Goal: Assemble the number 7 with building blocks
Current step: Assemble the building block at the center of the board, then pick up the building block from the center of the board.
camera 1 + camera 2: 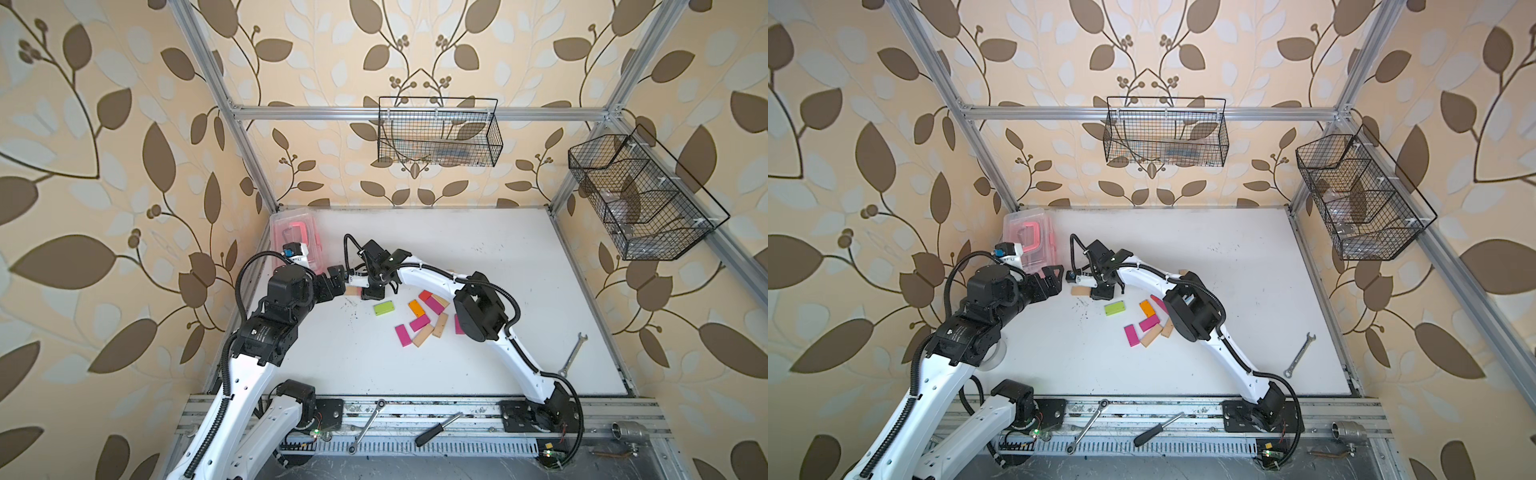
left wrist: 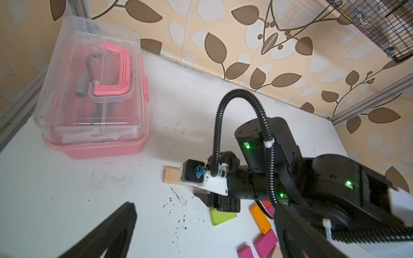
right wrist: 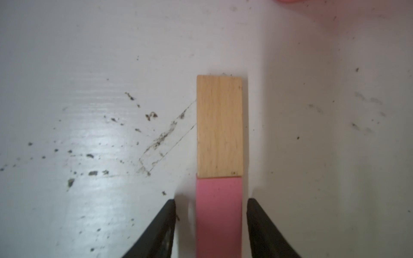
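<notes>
Jaws of the right gripper [image 3: 211,201] stand apart on either side of a flat pink rectangular block [image 3: 219,219]. A thin gap shows on each side, so nothing is clamped. That pink block lies flat on the scuffed white tabletop [image 3: 89,67]. Its short end is butted against the short end of a plain wooden rectangular block [image 3: 219,125], the two making one straight line. The left gripper [image 1: 1056,282] hangs high above the table, fingers spread wide and holding nothing. A pink translucent plastic box with a handle [image 2: 89,93] sits close behind it at the table's back corner. A lime green block [image 1: 383,308] lies alone near the right gripper. Beyond it a loose scatter of building blocks spreads out: an orange block [image 1: 415,307], a red block [image 1: 424,295], magenta blocks [image 1: 402,335] and more wooden blocks [image 1: 423,334], some partly hidden under the right arm's elbow.
</notes>
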{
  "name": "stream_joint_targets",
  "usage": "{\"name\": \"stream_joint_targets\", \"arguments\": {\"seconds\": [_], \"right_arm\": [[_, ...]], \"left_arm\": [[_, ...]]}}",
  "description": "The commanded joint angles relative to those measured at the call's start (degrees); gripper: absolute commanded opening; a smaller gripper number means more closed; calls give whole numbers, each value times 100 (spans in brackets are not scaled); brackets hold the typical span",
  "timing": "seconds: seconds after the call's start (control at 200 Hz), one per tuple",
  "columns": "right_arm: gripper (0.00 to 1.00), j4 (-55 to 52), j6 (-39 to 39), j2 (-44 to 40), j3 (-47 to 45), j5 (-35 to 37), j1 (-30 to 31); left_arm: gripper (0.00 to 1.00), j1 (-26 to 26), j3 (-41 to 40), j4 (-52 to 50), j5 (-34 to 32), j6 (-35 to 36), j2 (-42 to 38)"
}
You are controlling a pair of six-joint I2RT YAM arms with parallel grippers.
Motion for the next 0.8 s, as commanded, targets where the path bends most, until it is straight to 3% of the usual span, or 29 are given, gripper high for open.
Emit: {"name": "stream_joint_targets", "arguments": {"seconds": [0.0, 0.2, 0.3, 0.31, 0.325, 0.345, 0.45, 0.795], "right_arm": [[54, 375, 91, -605, -509, -121, -103], [57, 1781, 563, -2199, -2496, -48, -456], [73, 2272, 1127, -2815, -3123, -198, -750], [79, 2253, 1176, -2850, -3137, -240, -777], [96, 2196, 1248, -2888, -3140, -306, -833], [100, 2128, 1339, -2934, -3145, -395, -895], [100, 1579, 1022, -3068, -3268, -859, -1023], [88, 365, 380, -2356, -3228, -592, -416]], "left_arm": [[99, -26, 267, 75, -189, 113, -110], [99, -26, 53, 443, 83, 29, -171], [99, -27, 50, 482, 380, 24, -4], [99, -26, 52, 470, 398, 13, 20], [99, -26, 55, 459, 427, -2, 51], [99, -26, 62, 431, 463, -11, 79], [99, -26, 56, 386, 552, 19, 163], [99, -26, 307, -561, -320, -97, 72]]}}
